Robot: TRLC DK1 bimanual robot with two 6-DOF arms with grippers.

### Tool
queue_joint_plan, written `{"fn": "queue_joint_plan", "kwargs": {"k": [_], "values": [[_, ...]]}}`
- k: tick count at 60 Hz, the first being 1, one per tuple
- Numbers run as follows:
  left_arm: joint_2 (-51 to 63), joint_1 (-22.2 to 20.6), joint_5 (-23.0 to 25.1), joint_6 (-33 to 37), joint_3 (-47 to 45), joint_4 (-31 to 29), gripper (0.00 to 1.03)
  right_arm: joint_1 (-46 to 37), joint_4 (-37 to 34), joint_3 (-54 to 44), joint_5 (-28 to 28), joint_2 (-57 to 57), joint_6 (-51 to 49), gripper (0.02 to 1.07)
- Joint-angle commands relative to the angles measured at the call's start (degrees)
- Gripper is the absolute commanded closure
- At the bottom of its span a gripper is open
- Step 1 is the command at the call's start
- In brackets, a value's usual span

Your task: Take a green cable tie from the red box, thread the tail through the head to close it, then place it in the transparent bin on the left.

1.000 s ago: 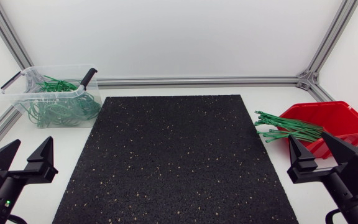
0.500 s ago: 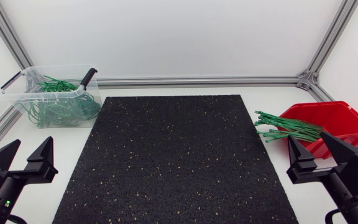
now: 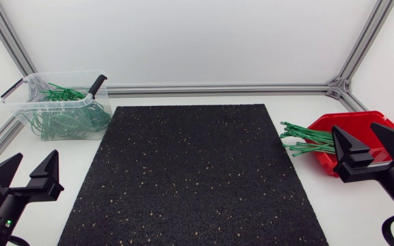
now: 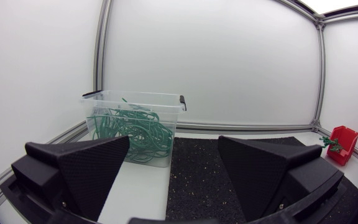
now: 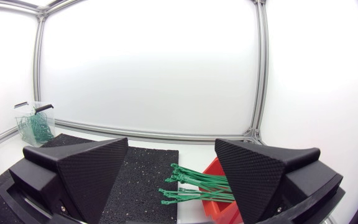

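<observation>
Left end effector (image 3: 36, 154): yours sits low at the near left corner of the tabletop (image 3: 340, 212), beside the mat. Its fingers are spread wide with nothing between them.
Left wrist view: past that end effector (image 4: 173, 140) you see the transparent bin (image 4: 135, 94) ahead, and the red box (image 4: 342, 144) small at the far side.
Right end effector (image 3: 353, 126): released, fingers wide apart and gripping nothing. From above it covers the near part of the red box (image 3: 358, 118).
Right wrist view: between your spread fingers (image 5: 171, 143) the green cable ties (image 5: 194, 183) lie ahead and below, with a corner of the red box (image 5: 216, 169) beside them.
Green cable ties (image 3: 308, 141): a loose straight bundle pokes out of the red box's open side, tips near the mat's right edge.
Transparent bin (image 3: 24, 102): far left corner, black clips on its rim, holding a tangle of closed ties (image 3: 63, 119).
Black speckled mat (image 3: 193, 171): it covers the middle of the tabletop between the bin and the box.
</observation>
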Motion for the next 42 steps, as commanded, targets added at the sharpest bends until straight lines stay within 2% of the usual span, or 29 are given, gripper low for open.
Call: {"fn": "queue_joint_plan", "kwargs": {"k": [1, 16, 24, 35, 39, 42], "values": [[-0.4, -0.2, -0.5, -0.9, -2.3, -0.7, 0.04, -0.8, -1.4, 4.6, -0.1, 5.0, 0.6, 0.05], [-0.4, 0.0, -0.4, -0.9, -2.3, -0.7, 0.04, -2.9, -4.2, 14.4, -1.8, 18.5, -2.2, 0.06], [-0.4, -0.1, -0.5, -0.9, -2.3, -0.7, 0.04, -3.4, -6.6, 18.5, -3.9, 24.0, -12.3, 0.06], [-0.4, -0.1, -0.5, -0.9, -2.3, -0.7, 0.04, -8.0, -15.7, 25.0, -10.6, 33.4, -22.7, 0.06], [-0.4, -0.1, -0.4, -0.9, -2.3, -0.7, 0.04, -8.8, -19.6, 27.4, -10.7, 38.2, -29.9, 0.06], [-0.4, -0.1, -0.5, -0.9, -2.3, -0.7, 0.04, -10.1, -25.0, 30.3, -10.1, 42.6, -36.2, 0.06]]}}
